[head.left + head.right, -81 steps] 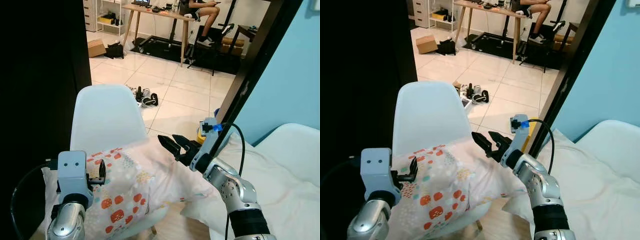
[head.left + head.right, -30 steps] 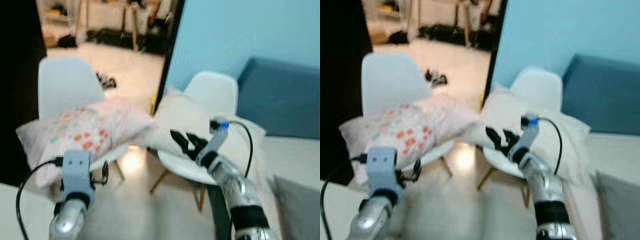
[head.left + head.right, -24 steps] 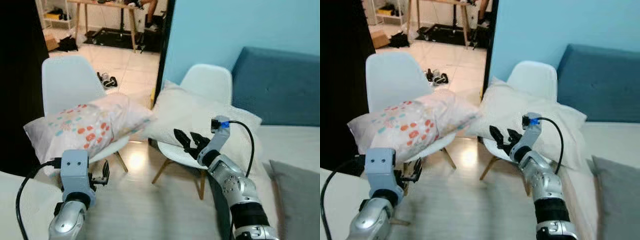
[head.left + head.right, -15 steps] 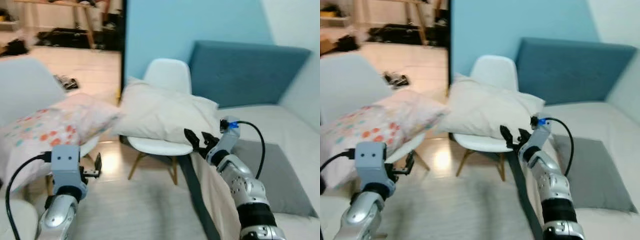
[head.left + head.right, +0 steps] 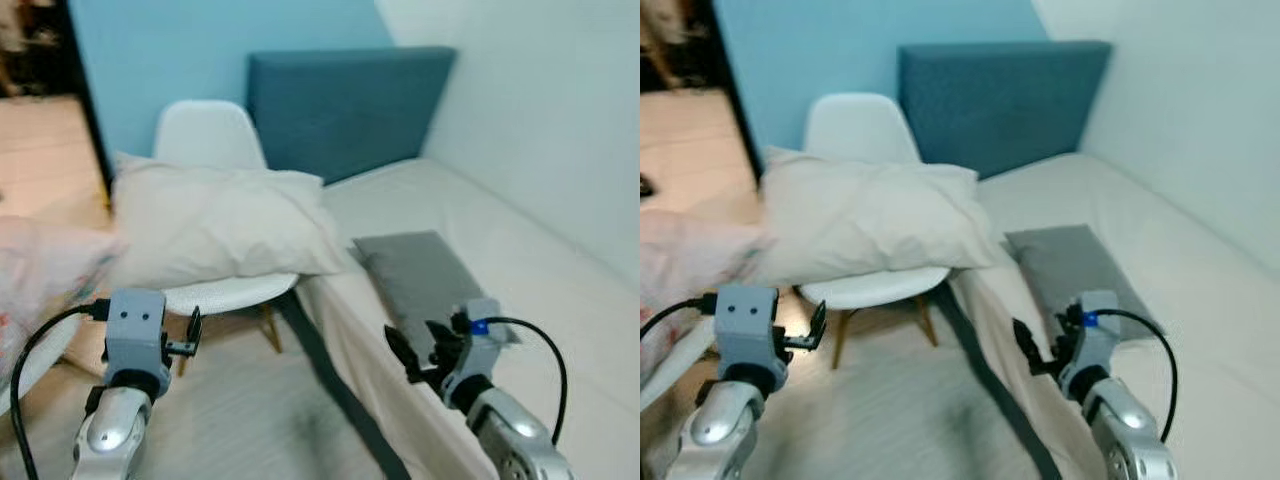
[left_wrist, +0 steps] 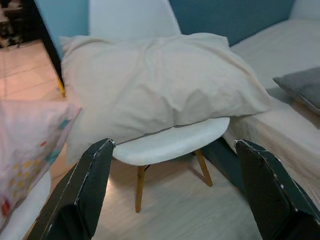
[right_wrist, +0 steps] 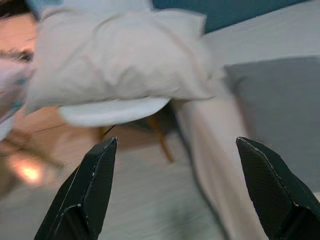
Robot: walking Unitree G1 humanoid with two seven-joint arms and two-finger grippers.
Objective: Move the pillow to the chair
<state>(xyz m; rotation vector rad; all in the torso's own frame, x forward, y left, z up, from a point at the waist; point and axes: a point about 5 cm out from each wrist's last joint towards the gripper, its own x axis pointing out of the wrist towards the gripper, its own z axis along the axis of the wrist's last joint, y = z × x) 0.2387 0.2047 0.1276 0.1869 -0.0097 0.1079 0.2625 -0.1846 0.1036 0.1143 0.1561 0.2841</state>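
Observation:
A cream pillow [image 5: 215,225] lies across the seat of a white chair [image 5: 205,135] beside the bed. On the bed's near side a flat grey pillow [image 5: 415,280] lies by itself. At the left edge a pink patterned pillow [image 6: 25,145] rests on a second white chair [image 6: 22,212]. My left gripper [image 5: 192,332] is held low in front of the chairs, open and empty. Over the bed's edge, just short of the grey pillow, my right gripper [image 5: 412,352] is also open with nothing in it. In both wrist views the fingers [image 6: 87,190] [image 7: 95,185] are spread wide.
The bed [image 5: 520,260] with a beige sheet runs along the right, backed by a dark blue headboard [image 5: 345,105]. Its dark base [image 5: 340,410] meets the pale wood floor [image 5: 230,420]. A dark door frame [image 5: 85,110] stands at the far left.
The camera has swung right: the doorway and patterned pillow slid to the left edge, and the bed with its grey pillow came into view. Both grippers stay open and empty.

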